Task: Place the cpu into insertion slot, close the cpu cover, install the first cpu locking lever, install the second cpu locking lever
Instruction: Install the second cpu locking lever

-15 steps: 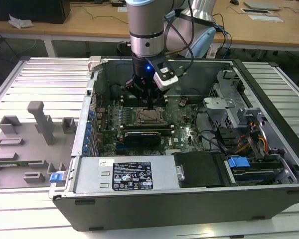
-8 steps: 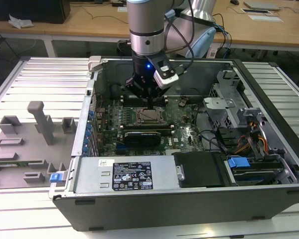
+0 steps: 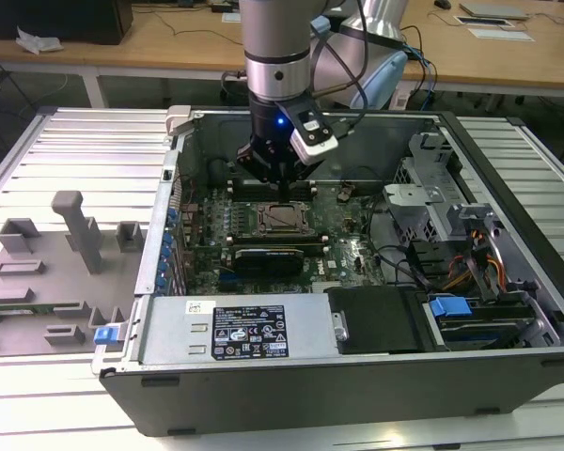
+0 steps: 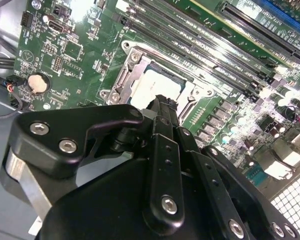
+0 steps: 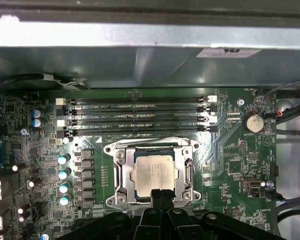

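Observation:
The cpu [image 5: 154, 172] lies flat in the insertion slot [image 5: 149, 151] on the green motherboard, its pale metal face up. Around it lies the silver cpu cover [image 5: 123, 176], folded down, with the chip showing through its window. My gripper [image 5: 160, 194] hovers at one edge of the socket, shut with nothing between its black fingertips. The second wrist view has the gripper [image 4: 165, 106] just over the cpu [image 4: 157, 84] and the cover [image 4: 121, 82]. In the exterior view, the gripper [image 3: 278, 180] hangs inside the open computer case, right above the cpu [image 3: 283, 217].
Long memory slots [image 5: 135, 115] run beside the socket, and a black card [image 3: 277, 254] lies on its other side. A power supply [image 3: 249, 329], drive cage [image 3: 423, 202] and cables crowd the case. Grey fixtures [image 3: 75, 230] stand on the table at the exterior view's left.

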`<state>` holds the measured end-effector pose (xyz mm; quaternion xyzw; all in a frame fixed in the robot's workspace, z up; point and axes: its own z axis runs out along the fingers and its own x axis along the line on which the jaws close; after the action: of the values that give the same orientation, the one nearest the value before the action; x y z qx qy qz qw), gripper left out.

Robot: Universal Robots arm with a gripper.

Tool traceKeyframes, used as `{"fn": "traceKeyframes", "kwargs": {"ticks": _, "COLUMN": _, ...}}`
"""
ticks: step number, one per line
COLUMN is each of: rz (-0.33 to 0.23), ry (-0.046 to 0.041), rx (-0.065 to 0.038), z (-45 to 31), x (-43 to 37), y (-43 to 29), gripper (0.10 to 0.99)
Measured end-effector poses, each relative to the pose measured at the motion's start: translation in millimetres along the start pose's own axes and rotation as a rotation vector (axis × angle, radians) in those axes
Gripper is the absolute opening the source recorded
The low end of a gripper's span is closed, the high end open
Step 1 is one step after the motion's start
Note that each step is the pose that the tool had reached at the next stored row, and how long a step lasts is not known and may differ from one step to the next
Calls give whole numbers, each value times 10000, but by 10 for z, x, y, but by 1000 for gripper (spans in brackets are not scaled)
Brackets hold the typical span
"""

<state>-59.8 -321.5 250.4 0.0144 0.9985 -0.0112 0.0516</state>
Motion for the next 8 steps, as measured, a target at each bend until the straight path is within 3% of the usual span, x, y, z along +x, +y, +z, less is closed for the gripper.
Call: {"fn": "traceKeyframes", "kwargs": {"ticks": 8, "rz": 0, "ry": -1, "rx": -1, "z": 2, "x": -2, "y": -87, "gripper": 106}}
